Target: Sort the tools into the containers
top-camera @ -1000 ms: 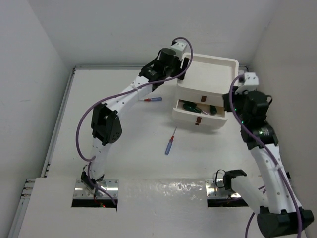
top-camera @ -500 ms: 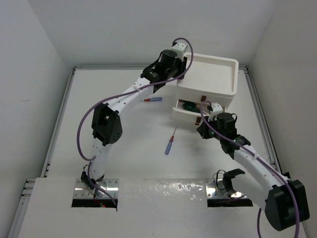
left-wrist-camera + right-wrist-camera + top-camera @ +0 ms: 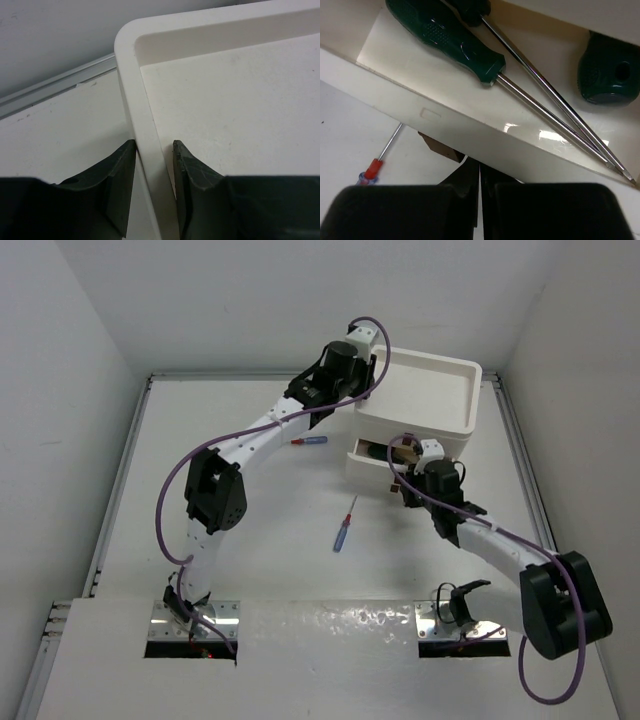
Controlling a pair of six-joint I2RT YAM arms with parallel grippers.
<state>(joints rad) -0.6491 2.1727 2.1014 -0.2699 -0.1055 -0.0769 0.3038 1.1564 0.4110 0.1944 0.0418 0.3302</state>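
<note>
Top external view: bracing the drawer stack (image 3: 430,390) with the left gripper (image 3: 365,365), pinched onto its tray rim (image 3: 145,125) from both sides, likely to stop it sliding under a push. Pressing the right gripper (image 3: 480,172), shut tight and holding nothing, against the front of the open drawer (image 3: 470,125) beside the brown tab (image 3: 437,145), apparently to shove it in. Inside: 2 long green screwdrivers (image 3: 445,40) and 1 stubby one (image 3: 607,75). Left on the table (image 3: 290,580): 2 thin blue-and-red screwdrivers (image 3: 343,530). Against 1 second ago: brought the right arm down from high beside the stack; pushed the drawer partly in; closed the left grip from wider.
</note>
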